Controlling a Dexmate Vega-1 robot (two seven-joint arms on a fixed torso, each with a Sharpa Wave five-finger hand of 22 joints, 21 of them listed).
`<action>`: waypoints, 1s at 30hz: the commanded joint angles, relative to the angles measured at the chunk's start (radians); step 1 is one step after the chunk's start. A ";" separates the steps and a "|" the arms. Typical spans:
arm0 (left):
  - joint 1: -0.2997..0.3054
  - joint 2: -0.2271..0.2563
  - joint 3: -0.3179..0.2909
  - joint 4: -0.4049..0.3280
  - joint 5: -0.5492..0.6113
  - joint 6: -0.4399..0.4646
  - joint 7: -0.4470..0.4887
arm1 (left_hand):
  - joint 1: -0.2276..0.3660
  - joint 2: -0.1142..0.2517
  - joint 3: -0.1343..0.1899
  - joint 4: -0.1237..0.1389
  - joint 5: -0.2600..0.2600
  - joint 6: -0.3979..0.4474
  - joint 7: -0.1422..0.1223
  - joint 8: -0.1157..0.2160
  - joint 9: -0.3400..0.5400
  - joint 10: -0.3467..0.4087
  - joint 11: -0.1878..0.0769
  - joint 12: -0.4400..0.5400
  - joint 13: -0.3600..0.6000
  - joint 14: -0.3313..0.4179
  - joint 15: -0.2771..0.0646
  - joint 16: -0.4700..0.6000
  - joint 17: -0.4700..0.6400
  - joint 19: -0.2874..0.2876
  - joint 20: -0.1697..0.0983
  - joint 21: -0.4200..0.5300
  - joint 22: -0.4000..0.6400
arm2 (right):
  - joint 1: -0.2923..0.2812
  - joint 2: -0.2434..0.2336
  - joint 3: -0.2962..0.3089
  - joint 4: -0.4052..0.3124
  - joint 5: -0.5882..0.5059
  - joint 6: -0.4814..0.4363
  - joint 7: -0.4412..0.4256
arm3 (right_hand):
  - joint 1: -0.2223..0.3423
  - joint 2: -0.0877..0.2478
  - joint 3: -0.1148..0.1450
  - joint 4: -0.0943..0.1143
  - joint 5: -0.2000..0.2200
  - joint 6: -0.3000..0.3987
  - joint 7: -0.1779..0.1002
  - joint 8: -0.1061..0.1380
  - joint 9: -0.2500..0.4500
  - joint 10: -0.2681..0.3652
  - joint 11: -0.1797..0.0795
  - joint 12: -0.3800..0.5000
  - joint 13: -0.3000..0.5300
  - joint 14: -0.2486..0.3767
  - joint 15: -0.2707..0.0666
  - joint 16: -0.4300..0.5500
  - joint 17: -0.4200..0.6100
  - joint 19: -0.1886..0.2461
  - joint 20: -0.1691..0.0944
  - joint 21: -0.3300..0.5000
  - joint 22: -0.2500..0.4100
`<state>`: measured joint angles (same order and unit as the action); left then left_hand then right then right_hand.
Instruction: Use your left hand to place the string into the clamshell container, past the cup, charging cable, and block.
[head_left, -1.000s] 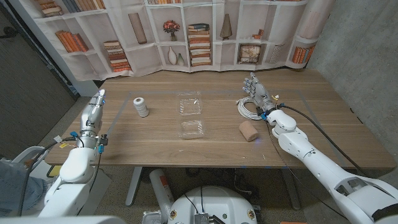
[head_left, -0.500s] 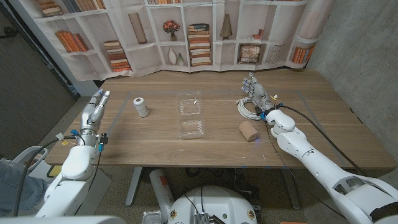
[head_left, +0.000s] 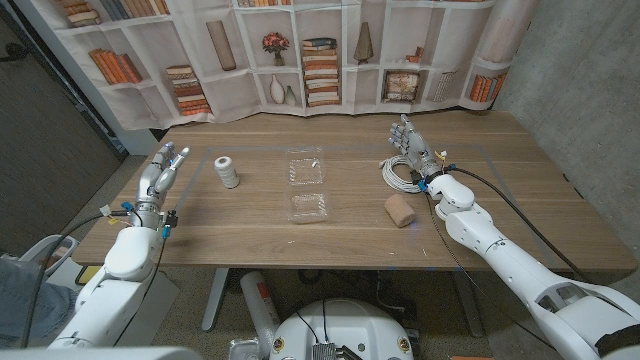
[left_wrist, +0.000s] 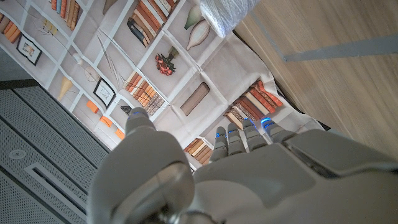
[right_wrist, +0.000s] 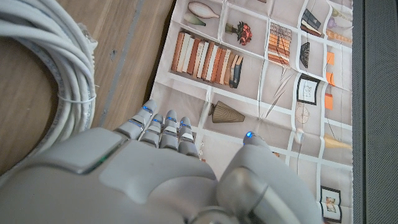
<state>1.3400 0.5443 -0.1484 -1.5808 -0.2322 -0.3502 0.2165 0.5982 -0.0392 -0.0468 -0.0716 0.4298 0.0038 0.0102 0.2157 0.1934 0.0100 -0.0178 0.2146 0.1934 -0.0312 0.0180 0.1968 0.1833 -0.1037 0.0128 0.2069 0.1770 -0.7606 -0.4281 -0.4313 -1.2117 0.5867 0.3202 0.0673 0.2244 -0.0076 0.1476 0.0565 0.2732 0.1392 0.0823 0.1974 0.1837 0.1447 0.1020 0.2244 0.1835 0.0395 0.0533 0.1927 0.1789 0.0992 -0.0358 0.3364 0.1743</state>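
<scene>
The string spool (head_left: 227, 171) stands apart from the released left robot hand (head_left: 162, 176), its wrapped end (left_wrist: 229, 14) visible from the left wrist.

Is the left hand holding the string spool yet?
No: in the head view the left hand is open near the table's left edge, apart from the string spool, which stands untouched on the wood.

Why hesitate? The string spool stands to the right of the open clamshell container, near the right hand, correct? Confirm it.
Not quite. The head view shows the string spool left of the open clamshell container, nearer the left hand; the right hand stands by the coiled cable.
</scene>
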 joint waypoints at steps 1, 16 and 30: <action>-0.059 0.013 0.035 0.038 0.023 0.022 0.014 | 0.017 -0.004 -0.001 -0.012 0.004 0.006 -0.007 -0.001 0.002 -0.002 -0.008 -0.001 0.002 -0.004 -0.001 -0.003 0.002 -0.002 0.009 -0.001 0.003 | 0.004 0.001 0.002 -0.004 -0.006 0.002 -0.009 | 0.002 0.007 0.004 -0.009 -0.005 0.007 -0.001 -0.002 0.004 0.010 0.003 -0.006 0.004 0.006 0.006 -0.002 0.006 0.010 0.000 -0.004 0.005; -0.087 0.019 0.070 0.043 0.022 0.046 0.012 | 0.042 -0.010 -0.003 -0.025 0.007 0.005 -0.012 -0.002 0.002 -0.007 -0.012 -0.003 0.003 -0.006 -0.002 -0.004 0.004 -0.005 0.038 -0.003 0.005 | 0.000 -0.002 0.015 0.003 0.006 0.014 -0.008 | 0.008 0.010 0.000 -0.017 -0.009 0.009 -0.007 -0.001 0.004 0.079 -0.010 0.020 0.009 0.034 -0.001 0.002 0.005 0.027 0.005 -0.020 0.006; -0.129 0.010 0.117 0.091 0.017 0.041 -0.013 | 0.053 -0.007 -0.004 -0.028 0.008 -0.008 -0.009 -0.008 0.003 -0.009 -0.009 -0.004 0.004 -0.009 -0.001 -0.004 0.005 -0.009 0.035 -0.004 0.006 | -0.004 -0.005 0.018 0.005 0.010 0.016 -0.004 | 0.008 0.011 -0.002 -0.019 -0.011 0.007 -0.015 -0.002 0.004 0.053 -0.004 0.007 0.009 0.029 0.004 -0.001 0.005 0.027 0.007 -0.027 0.006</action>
<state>1.2429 0.5556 -0.0674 -1.5228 -0.2150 -0.3072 0.2249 0.6403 -0.0471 -0.0514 -0.0943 0.4298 0.0053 0.0050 0.2087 0.1931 0.0061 -0.0215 0.2108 0.1932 -0.0312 0.0180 0.1968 0.1838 -0.1059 0.0471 0.2057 0.1793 -0.7598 -0.4283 -0.4179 -1.2056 0.5936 0.3352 0.0627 0.2297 -0.0023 0.1449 0.0453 0.2653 0.1412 0.0729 0.1973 0.1836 0.2015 0.0949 0.2359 0.1887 0.0647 0.0535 0.1928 0.1789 0.1189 -0.0303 0.3133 0.1743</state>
